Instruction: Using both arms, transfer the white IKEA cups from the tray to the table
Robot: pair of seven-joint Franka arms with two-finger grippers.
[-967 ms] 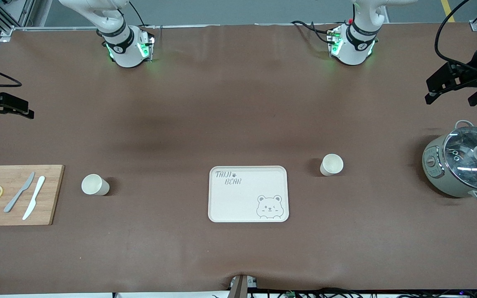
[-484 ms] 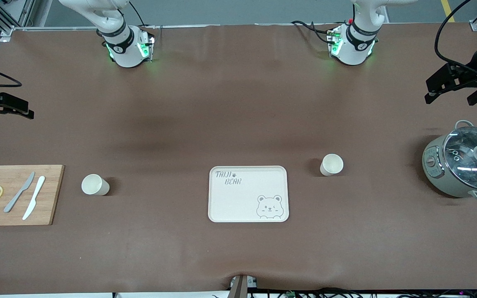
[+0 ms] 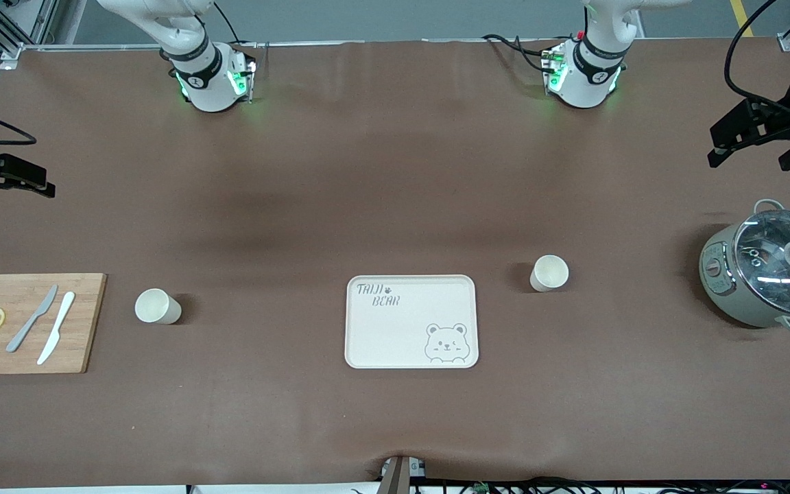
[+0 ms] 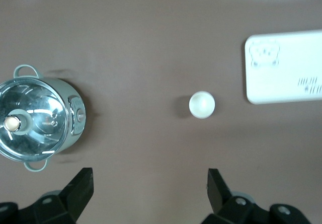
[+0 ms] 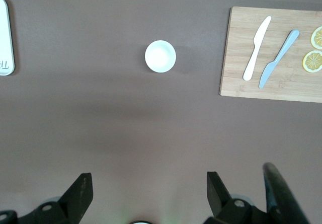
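Note:
Two white IKEA cups stand upright on the brown table. One cup [image 3: 549, 273] is beside the bear-print tray [image 3: 395, 336], toward the left arm's end; it also shows in the left wrist view [image 4: 202, 104]. The other cup [image 3: 157, 306] stands between the tray and the cutting board; it also shows in the right wrist view [image 5: 160, 56]. My left gripper [image 3: 747, 162] hangs open and empty high over the table's left-arm end [image 4: 150, 178]. My right gripper [image 3: 18, 189] hangs open and empty high over the right-arm end [image 5: 149, 179]. Both grippers are well apart from the cups.
A grey-green pot with a glass lid [image 3: 772, 267] stands at the left arm's end, below the left gripper [image 4: 35, 118]. A wooden cutting board [image 3: 86, 322] with two knives and lemon slices lies at the right arm's end [image 5: 236, 58].
The left gripper has drifted slightly toward the arm bases' side of the table. The right gripper, cups and tray have not visibly moved.

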